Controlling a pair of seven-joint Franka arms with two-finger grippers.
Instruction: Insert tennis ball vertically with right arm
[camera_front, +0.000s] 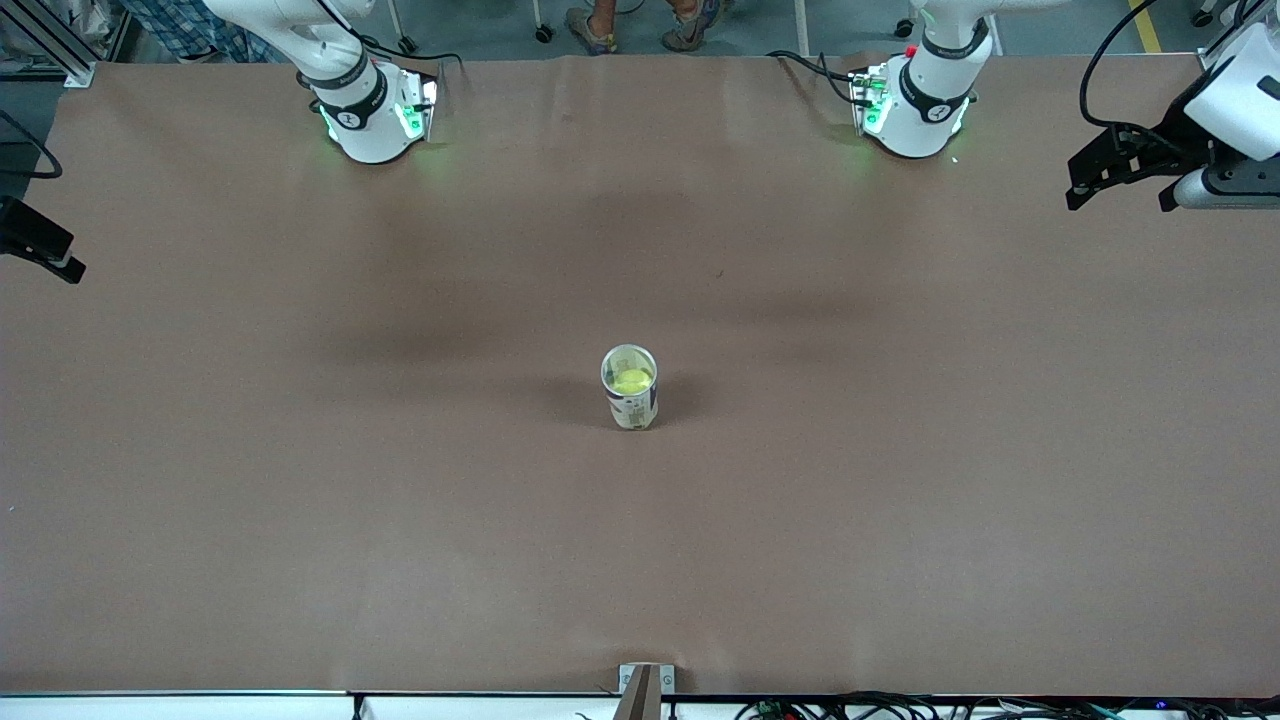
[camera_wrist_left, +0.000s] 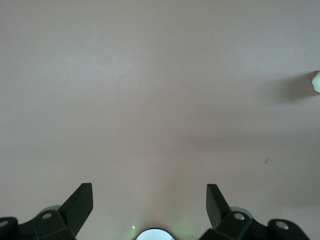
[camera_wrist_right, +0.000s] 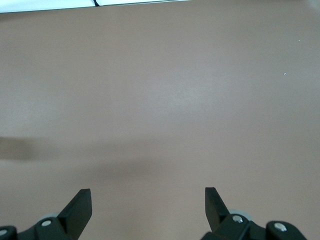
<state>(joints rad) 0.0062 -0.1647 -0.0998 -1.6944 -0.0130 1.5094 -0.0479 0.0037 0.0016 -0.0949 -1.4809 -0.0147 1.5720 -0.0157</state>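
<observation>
Tennis ball (camera_front: 632, 380) inside upright can (camera_front: 630, 388) in front view only; left gripper (camera_wrist_left: 150, 202) and right gripper (camera_wrist_right: 148, 205) both apart

Tennis ball (camera_front: 632, 380) seen only as a yellow-green patch through the open mouth of the upright canister (camera_front: 630, 388), the rest masked by the canister wall; label print too small to read. Same canister cut by the left wrist view's edge, just a pale sliver (camera_wrist_left: 316, 81) showing. Left claw's fingers inside the front view's border, its arm mostly out of frame. Right claw (camera_wrist_right: 148, 207) shown only as two fingertips apart over bare desk (camera_wrist_right: 165, 100), body cut off below.
</observation>
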